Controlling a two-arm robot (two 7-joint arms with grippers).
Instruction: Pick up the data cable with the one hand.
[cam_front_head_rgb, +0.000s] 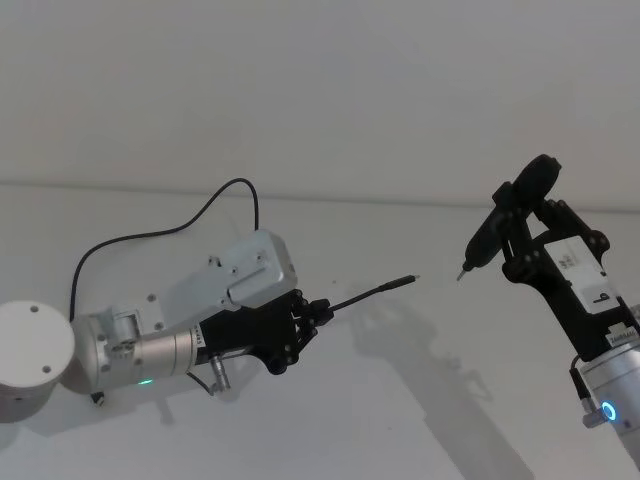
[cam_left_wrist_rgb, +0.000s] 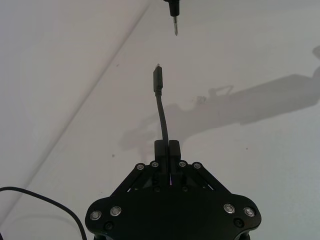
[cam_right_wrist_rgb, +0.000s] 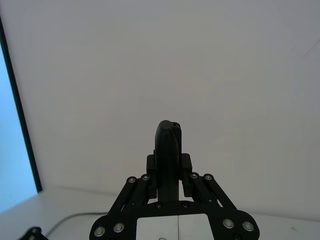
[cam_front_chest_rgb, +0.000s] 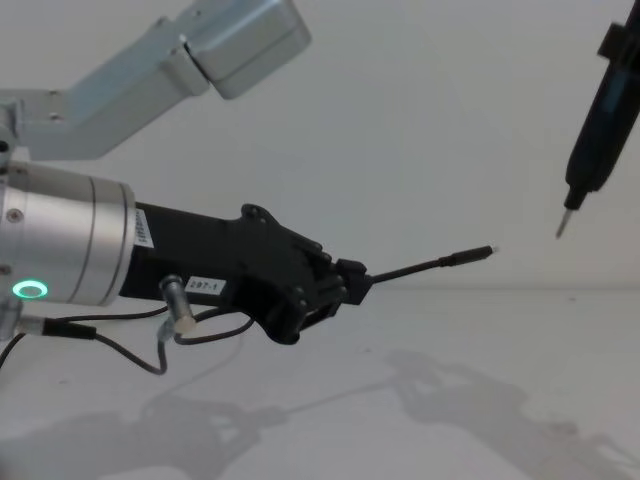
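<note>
- The data cable (cam_front_head_rgb: 375, 291) is held in the air above the white table (cam_front_head_rgb: 420, 420). Its free end runs from the centre of the head view up and to the right, ending in a slim plug with a tiny metal tip.
- The rest of the cable arcs through the upper left of the head view and drops toward the left edge.
- The left gripper (cam_front_head_rgb: 318, 310), lower left of centre in the head view, is clenched on the cable a short way behind the plug. In the chest view it (cam_front_chest_rgb: 355, 282) reaches in from the left edge.
- In the left wrist view the cable (cam_left_wrist_rgb: 161, 110) rises from between the closed fingers (cam_left_wrist_rgb: 173, 149).
- The right gripper (cam_front_head_rgb: 518, 252), at the right of the head view, grasps a dark pen-shaped tool (cam_front_head_rgb: 495, 225). The tool's thin tip points down-left toward the plug, with a clear gap between them.
- A short grey wire (cam_front_chest_rgb: 178, 305) with a silver plug hangs under the left wrist, lower left in the chest view.
</note>
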